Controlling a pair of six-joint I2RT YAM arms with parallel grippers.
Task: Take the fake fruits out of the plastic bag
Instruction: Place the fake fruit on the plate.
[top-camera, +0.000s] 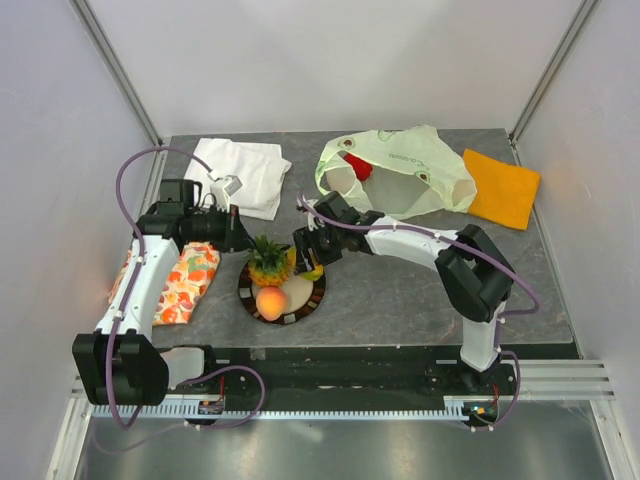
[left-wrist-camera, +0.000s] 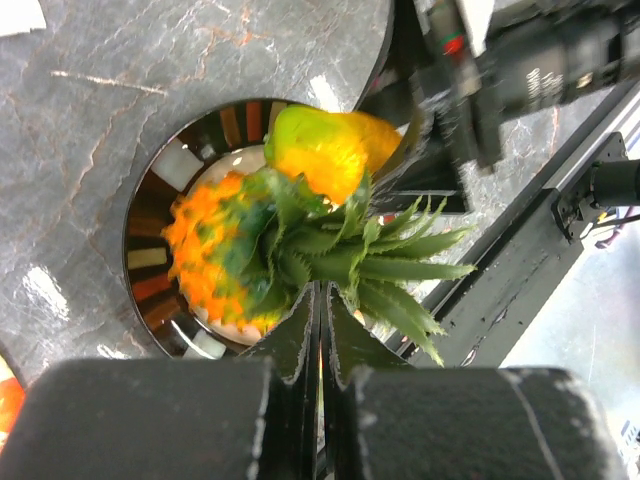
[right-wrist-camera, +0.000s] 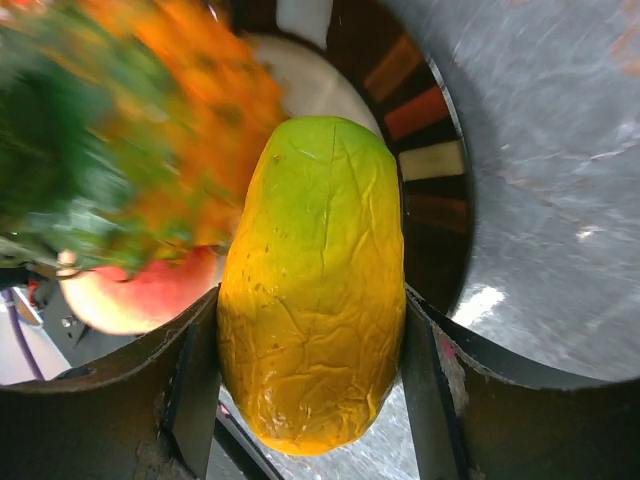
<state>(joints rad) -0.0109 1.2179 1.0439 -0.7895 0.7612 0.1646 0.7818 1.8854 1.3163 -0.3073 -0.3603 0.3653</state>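
Note:
The pale-green plastic bag (top-camera: 410, 170) lies crumpled at the back right, and a red fruit (top-camera: 360, 166) shows in its mouth. On a striped-rim plate (top-camera: 300, 311) stand a pineapple (top-camera: 268, 262) and a peach (top-camera: 270, 302). My right gripper (right-wrist-camera: 310, 310) is shut on a yellow-green mango (right-wrist-camera: 315, 290) and holds it over the plate's right side (top-camera: 312, 268). My left gripper (left-wrist-camera: 322, 295) is shut with nothing between its fingers. Its tips sit at the pineapple's (left-wrist-camera: 230, 240) green crown, over the left part of the plate (top-camera: 240, 238).
A white folded cloth (top-camera: 245, 172) lies at the back left, a flat orange cloth (top-camera: 502, 187) at the far right beside the bag, and a floral cloth (top-camera: 185, 282) under my left arm. The plate sits close to the table's front edge.

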